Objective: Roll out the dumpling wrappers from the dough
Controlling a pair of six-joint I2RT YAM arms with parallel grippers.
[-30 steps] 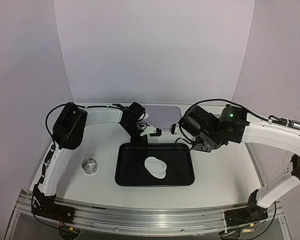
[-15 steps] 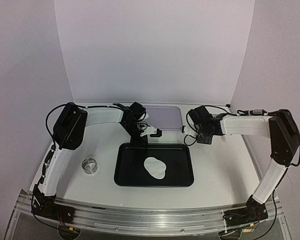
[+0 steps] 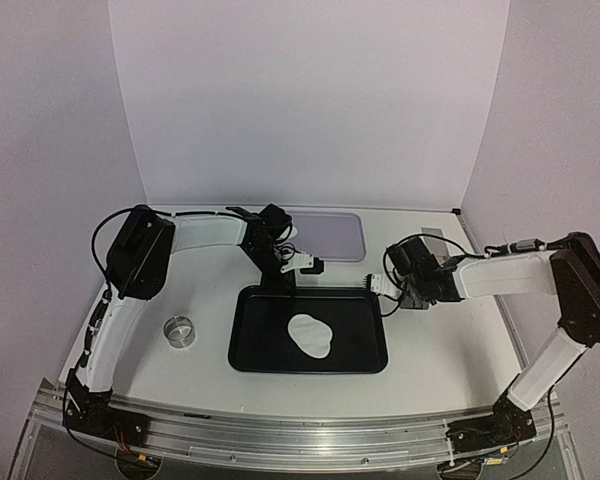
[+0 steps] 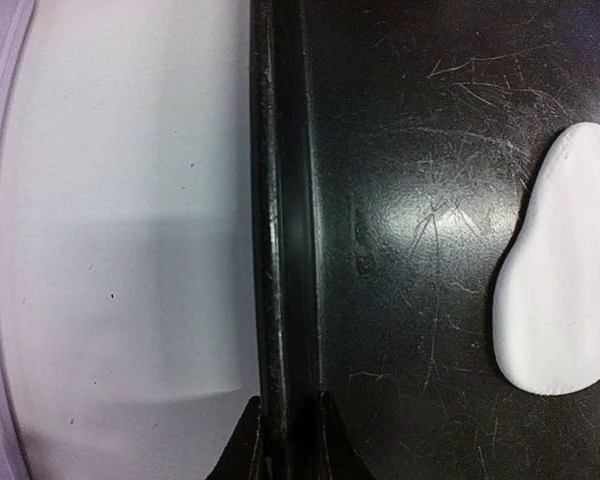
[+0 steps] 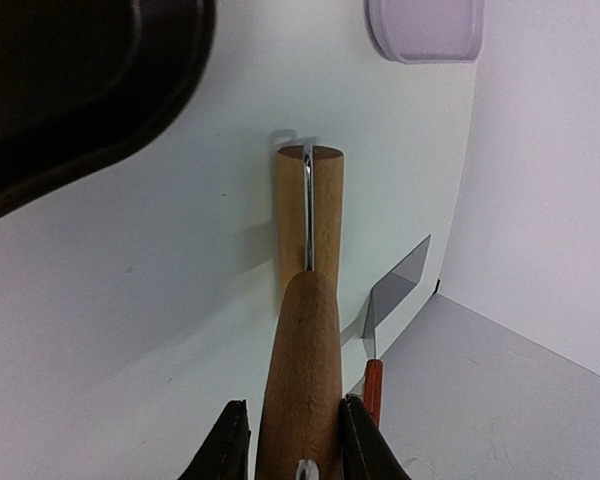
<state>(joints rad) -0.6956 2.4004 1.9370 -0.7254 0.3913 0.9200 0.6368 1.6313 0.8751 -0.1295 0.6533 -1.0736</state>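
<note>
Setting: white table point(image 3: 450, 340) closed in by pale lilac walls, viewed from above and behind two robot arms.
Centre: scratched, glossy black tray point(image 3: 242, 340) with one piece of dough point(image 3: 311, 336) near its middle.
Dough: thin, uneven white sheet, more pear-shaped than round, lying flat on the tray floor.
Left gripper point(image 4: 285, 445): pressed together on the tray's far rim, one fingertip each side of the lip, apparently steadying the tray.
Right gripper point(image 5: 295, 440): pinching the wooden handle of a rolling pin point(image 5: 307, 300), low at the bare table just right of the tray's far right corner; contact with the table unclear.
Dough relative to grippers: well inside the tray, nearer than the left gripper's hold; left of and nearer than the right gripper, apart from the roller, tray rim between them.
Also on the table: metal ring cutter point(image 3: 181, 330) left of the tray; lilac board point(image 3: 330, 235) at the far edge; scraper point(image 5: 395, 285) with a red handle beside the pin.
Progress: partway, by the look of it; dough already flattened, no round wrappers in sight, cutter sitting well apart from both grippers.
Left to do: probably setting the pin down, then cutting discs.
</note>
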